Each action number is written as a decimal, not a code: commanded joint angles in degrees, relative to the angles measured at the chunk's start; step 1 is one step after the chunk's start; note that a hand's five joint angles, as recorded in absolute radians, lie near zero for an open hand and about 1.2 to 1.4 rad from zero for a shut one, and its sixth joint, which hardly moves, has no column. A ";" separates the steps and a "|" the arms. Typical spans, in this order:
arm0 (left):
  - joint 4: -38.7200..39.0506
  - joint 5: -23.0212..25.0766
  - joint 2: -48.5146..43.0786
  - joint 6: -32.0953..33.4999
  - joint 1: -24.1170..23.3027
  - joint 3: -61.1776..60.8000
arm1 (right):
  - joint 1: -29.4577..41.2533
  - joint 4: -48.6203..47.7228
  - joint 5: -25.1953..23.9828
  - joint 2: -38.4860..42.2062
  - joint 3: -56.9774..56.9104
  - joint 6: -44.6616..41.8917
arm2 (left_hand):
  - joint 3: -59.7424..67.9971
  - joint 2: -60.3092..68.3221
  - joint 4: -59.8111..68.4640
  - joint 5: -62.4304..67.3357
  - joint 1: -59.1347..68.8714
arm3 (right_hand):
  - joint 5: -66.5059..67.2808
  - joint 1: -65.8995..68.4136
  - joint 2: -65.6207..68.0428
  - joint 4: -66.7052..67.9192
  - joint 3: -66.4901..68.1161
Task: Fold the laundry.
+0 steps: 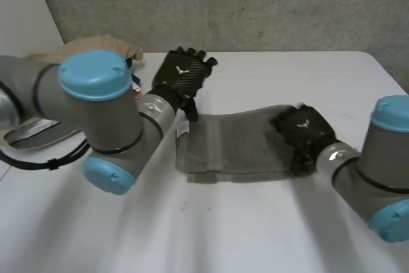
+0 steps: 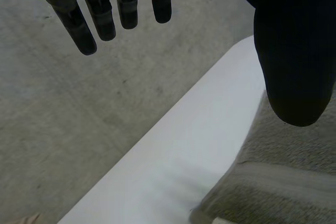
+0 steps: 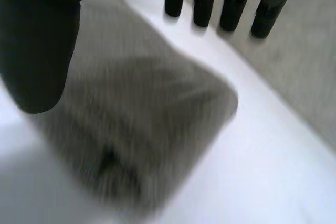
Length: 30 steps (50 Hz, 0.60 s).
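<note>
A grey cloth (image 1: 236, 148) lies folded into a flat strip in the middle of the white table (image 1: 268, 75). My left hand (image 1: 182, 75) is at the cloth's far left corner, open, with straight fingers (image 2: 105, 14) pointing past the table's far edge. Its thumb (image 2: 294, 66) hangs over the cloth (image 2: 283, 182). My right hand (image 1: 303, 135) is over the strip's right end. In its wrist view the fingers (image 3: 231, 9) are straight and spread from the thumb (image 3: 37, 51), with the cloth's rounded end (image 3: 152, 124) lying free below the palm.
A heap of tan and mixed laundry (image 1: 96, 46) sits at the back left, behind my left arm. The table's far edge (image 2: 173, 124) runs just beyond my left hand, with grey concrete behind it. Bare table stretches in front of the cloth.
</note>
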 commanded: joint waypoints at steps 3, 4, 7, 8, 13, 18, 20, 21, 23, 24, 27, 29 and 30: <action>-0.41 -0.11 -0.84 -0.06 -1.22 -1.84 | -8.99 -4.25 5.15 4.16 -0.24 -6.94 | -2.59 -2.19 -1.86 -2.83 -1.64 | 59.94 59.55 60.62 60.50 60.66; -0.41 -0.11 -0.66 -0.06 -1.13 -2.02 | -8.99 -6.54 5.68 3.37 0.11 -7.99 | -2.59 -2.19 -1.86 -2.83 -1.64 | 59.94 59.55 60.62 60.50 60.66; -0.59 -0.20 -0.13 -0.06 -0.69 -2.64 | -4.61 -13.05 5.60 -1.81 0.46 -9.14 | -2.59 -2.19 -1.86 -2.83 -1.64 | 59.94 59.55 60.62 60.50 60.66; -0.59 -0.29 0.22 -0.06 -0.60 -2.90 | -2.86 -13.85 5.17 -2.87 0.38 -9.15 | -2.59 -2.19 -1.86 -2.83 -1.64 | 59.94 59.55 60.62 60.50 60.66; -0.77 -2.66 2.68 -0.32 1.07 -4.13 | 7.08 -18.07 -1.68 -4.37 1.08 -8.88 | -2.59 -2.19 -1.86 -2.83 -1.64 | 59.94 59.55 60.62 60.50 60.66; -0.85 -3.98 3.30 -1.99 1.86 -5.27 | 15.69 -18.26 -13.45 1.05 2.05 -9.85 | -2.59 -2.19 -1.86 -2.83 -1.64 | 59.94 59.55 60.62 60.50 60.66; -0.85 -4.07 3.30 -2.78 1.86 -5.36 | 16.76 -17.29 -14.70 3.26 1.87 -10.11 | -2.59 -2.19 -1.86 -2.83 -1.64 | 59.94 59.55 60.62 60.50 60.66; -0.94 -4.15 3.21 -3.13 1.86 -5.36 | 17.02 -16.33 -14.53 4.14 1.52 -10.29 | -2.59 -2.19 -1.86 -2.83 -1.64 | 46.51 46.12 47.19 47.07 47.23; -1.20 -4.33 3.12 -4.62 1.95 -5.27 | 16.94 -12.46 -12.60 5.56 -0.14 -9.85 | -2.59 -2.19 -1.86 -2.83 -1.64 | -10.06 -10.45 -9.38 -9.50 -9.34; -1.21 -4.51 3.21 -5.15 1.95 -5.27 | 16.76 -11.23 -11.55 5.56 -0.67 -9.59 | -2.59 -2.19 -1.86 -2.83 -1.64 | -10.06 -10.45 -9.38 -9.50 -9.34; -1.29 -5.03 3.12 -7.43 1.77 -4.57 | 16.23 -9.20 -7.77 4.60 -1.47 -5.21 | -2.59 -2.19 -1.86 -2.83 -1.64 | -10.06 -10.45 -9.38 -9.50 -9.34; -1.29 -5.12 3.12 -9.27 1.42 -4.05 | 14.40 -9.29 -5.49 2.50 -2.43 0.83 | -2.59 -2.19 -1.86 -2.83 -1.64 | -10.06 -10.45 -9.38 -9.50 -9.34; -1.21 -5.04 3.12 -9.81 1.25 -3.78 | 13.00 -9.11 -5.21 1.35 -2.70 3.13 | -2.59 -2.19 -1.86 -2.83 -1.64 | -10.06 -10.45 -9.38 -9.50 -9.34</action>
